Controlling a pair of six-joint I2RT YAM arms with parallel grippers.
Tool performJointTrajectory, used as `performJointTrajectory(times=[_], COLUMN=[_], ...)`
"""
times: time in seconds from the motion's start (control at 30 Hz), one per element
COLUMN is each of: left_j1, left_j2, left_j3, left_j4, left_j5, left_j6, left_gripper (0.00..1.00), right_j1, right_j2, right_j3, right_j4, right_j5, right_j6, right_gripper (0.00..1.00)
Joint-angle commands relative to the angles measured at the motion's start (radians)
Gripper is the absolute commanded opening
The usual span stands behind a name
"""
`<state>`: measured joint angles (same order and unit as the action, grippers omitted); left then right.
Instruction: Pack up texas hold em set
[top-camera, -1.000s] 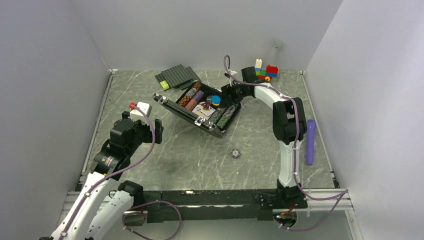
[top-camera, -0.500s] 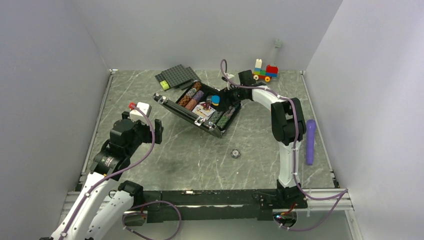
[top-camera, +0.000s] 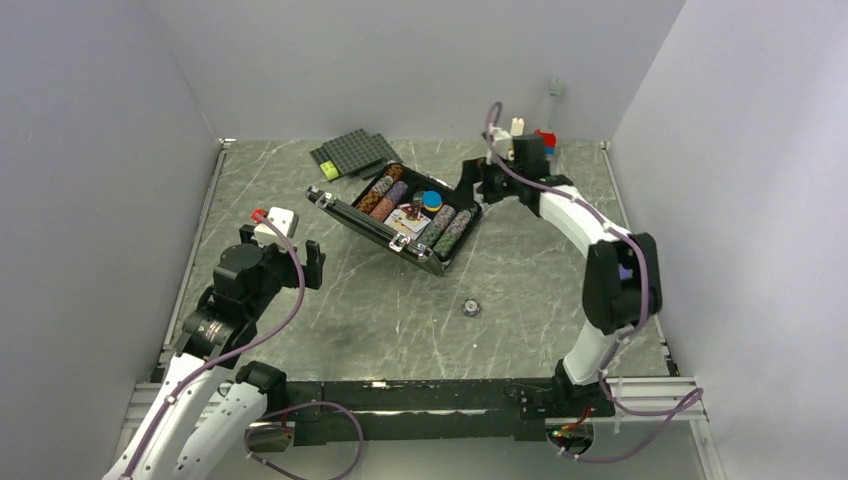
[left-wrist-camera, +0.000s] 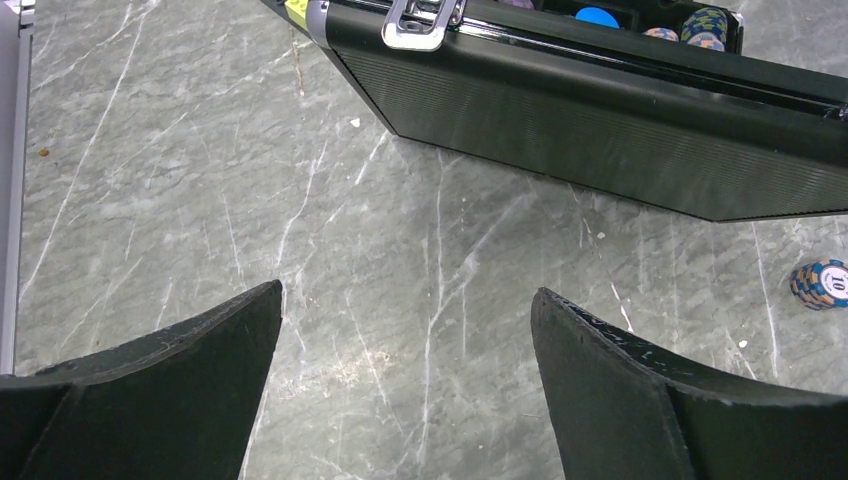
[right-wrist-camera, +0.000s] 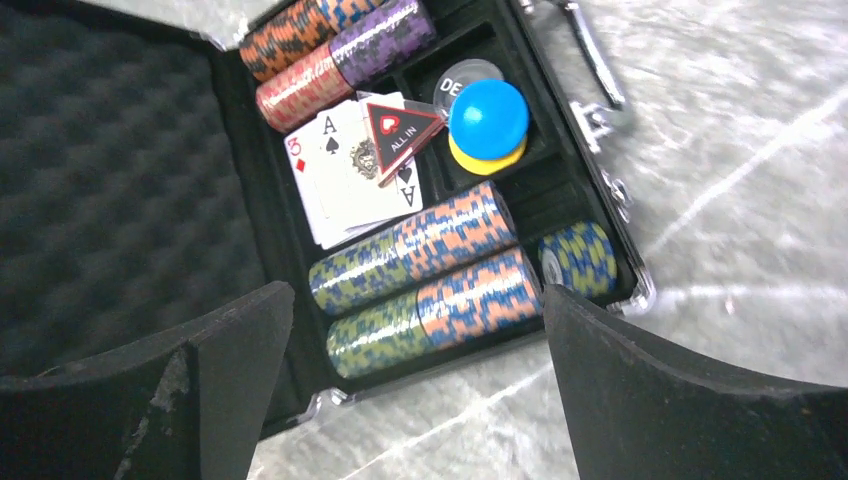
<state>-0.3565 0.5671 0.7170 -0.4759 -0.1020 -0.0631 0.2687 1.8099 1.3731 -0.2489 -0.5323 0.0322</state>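
Far forward, right claw (right-wrist-camera: 415, 296) hangs spread, facing the open briefcase (right-wrist-camera: 100, 160).

One briefcase (left-wrist-camera: 600, 130) — four chip rows (right-wrist-camera: 420, 250), one loose chip stack (left-wrist-camera: 820, 284)

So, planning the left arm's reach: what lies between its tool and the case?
Only bare table separates the left tool from the case, per the left wrist view; a loose chip lies aside.

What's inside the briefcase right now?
The briefcase holds chip rows at both ends, playing cards with an all-in marker on top, and a blue disc over a yellow one. The discs partly cover a button marked DE; nothing under the cards shows.
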Motion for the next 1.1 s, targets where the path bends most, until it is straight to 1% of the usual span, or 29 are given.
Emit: performJointTrajectory(times=[0.0,0.13,0.17,0.2,0.23,0.27,0.33,0.4,0.47,0.53,0.63,0.67,0.73,0.77,0.8,0.87,0.93,1.0,1.07], left_j1=[0.004,0.001,0.001,0.001,0.001,0.0,0.0,-0.001,-0.001,0.0,0.0,0.0,-0.001,-0.001,-0.001,-0.012,-0.049,-0.121,-0.235], left_j2=[-0.01,-0.013,-0.011,-0.007,-0.003,-0.001,0.002,0.004,0.005,0.001,-0.012,-0.017,-0.03,-0.033,-0.03,-0.01,0.003,0.018,0.036], left_j3=[-0.001,-0.004,-0.003,0.0,0.001,0.001,-0.001,-0.001,-0.001,-0.002,-0.005,-0.006,-0.009,-0.009,-0.003,0.011,0.008,0.003,-0.003], left_j4=[0.033,0.039,0.04,0.04,0.041,0.042,0.045,0.048,0.044,0.045,0.048,0.05,0.052,0.047,0.033,0.004,-0.006,-0.004,0.005], left_j5=[0.015,0.023,0.02,0.013,0.007,0.0,-0.001,0.003,-0.005,-0.006,0.006,0.01,0.013,0.009,0.003,-0.002,-0.002,-0.028,-0.108], left_j6=[0.004,0.0,0.005,0.009,0.014,0.017,0.019,0.019,0.019,0.019,0.021,0.018,0.011,0.003,-0.009,-0.04,-0.083,-0.139,-0.201], left_gripper=[0.97,0.97,0.97,0.97,0.97,0.97,0.97,0.97,0.97,0.97,0.97,0.97,0.97,0.96,0.96,0.94,0.93,0.92,0.92], right_j1=[-0.119,-0.299,-0.339,-0.365,-0.376,-0.376,-0.351,-0.341,-0.34,-0.346,-0.351,-0.358,-0.374,-0.378,-0.377,-0.364,-0.359,-0.359,-0.36], right_j2=[-0.168,-0.257,-0.256,-0.26,-0.274,-0.304,-0.366,-0.43,-0.506,-0.59,-0.67,-0.69,-0.718,-0.727,-0.731,-0.727,-0.737,-0.771,-0.806], right_j3=[-0.188,-0.441,-0.481,-0.512,-0.53,-0.536,-0.503,-0.501,-0.521,-0.555,-0.636,-0.666,-0.724,-0.739,-0.729,-0.674,-0.642,-0.644,-0.655], right_j4=[0.267,0.606,0.7,0.728,0.708,0.625,0.408,0.309,0.28,0.301,0.404,0.447,0.536,0.553,0.514,0.369,0.278,0.231,0.194], right_j5=[-0.076,-0.231,-0.306,-0.338,-0.335,-0.29,-0.141,-0.038,0.044,0.063,0.098,0.113,0.094,0.083,0.077,0.134,0.202,0.268,0.328], right_j6=[0.281,0.592,0.657,0.692,0.682,0.621,0.45,0.363,0.315,0.321,0.386,0.433,0.505,0.52,0.498,0.434,0.391,0.378,0.39], right_gripper=[1.0,1.0,1.0,1.0,1.0,1.0,1.0,1.0,1.0,1.0,1.0,1.0,1.0,1.0,1.0,1.0,1.0,1.0,1.0])
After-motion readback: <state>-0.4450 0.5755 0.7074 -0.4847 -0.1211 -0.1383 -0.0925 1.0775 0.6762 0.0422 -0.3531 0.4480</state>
